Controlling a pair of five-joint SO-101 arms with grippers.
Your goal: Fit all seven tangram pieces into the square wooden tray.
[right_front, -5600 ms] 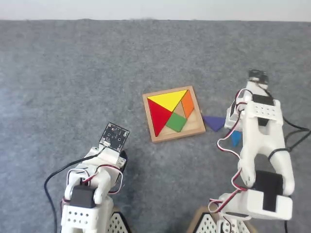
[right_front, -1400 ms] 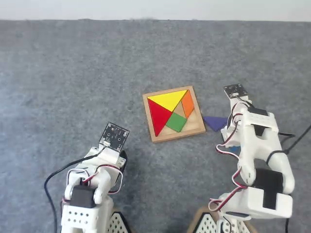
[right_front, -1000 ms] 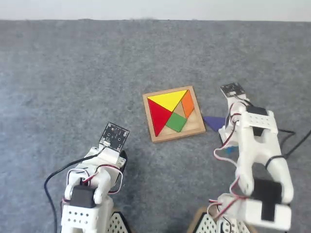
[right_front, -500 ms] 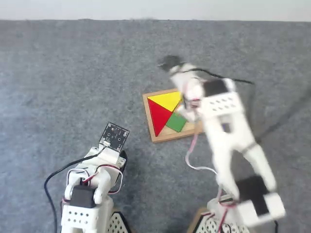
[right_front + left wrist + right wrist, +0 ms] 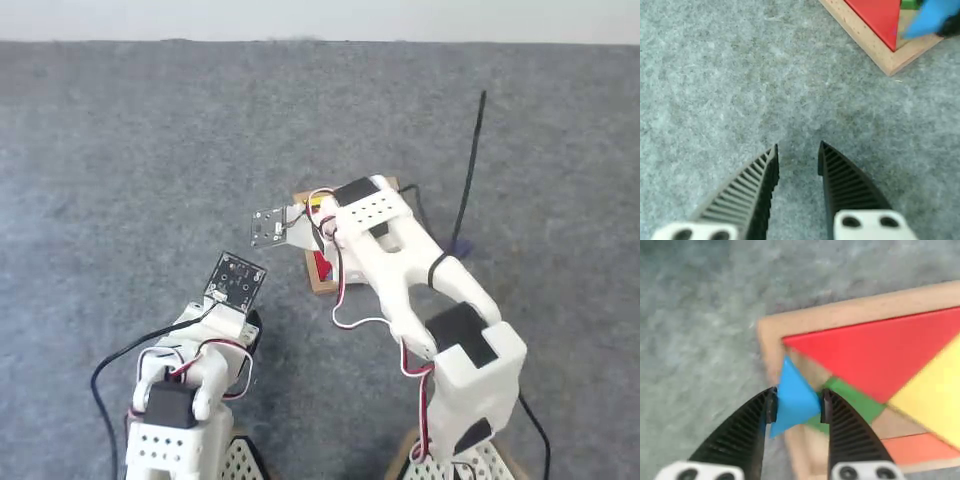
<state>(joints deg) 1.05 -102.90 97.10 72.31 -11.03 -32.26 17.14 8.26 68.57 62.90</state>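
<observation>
Mottled grey tabletop [image 5: 150, 150]. Pale wood tray [image 5: 840, 315] with red triangle [image 5: 875, 357], yellow triangle [image 5: 932, 400], green piece [image 5: 855, 402] and orange piece [image 5: 920, 447]. Bright blue triangle [image 5: 792, 410]. Dark purple piece [image 5: 461, 247] at the tray's three o'clock. Black ribbed fingers [image 5: 747, 430] on right hand [image 5: 797, 395] and left hand [image 5: 797, 152].

Lab bench, grey felt mat [image 5: 140, 130]

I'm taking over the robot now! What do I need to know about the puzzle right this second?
Right gripper: shut on the blue triangle, held over a corner of the tray.
Left gripper: open, holding nothing, over the grey mat near the tray.
Done: red triangle, yellow triangle, green piece and orange piece lie in the tray.
Left: seat the blue triangle, then fetch the purple piece lying on the mat beside the right arm.
</observation>
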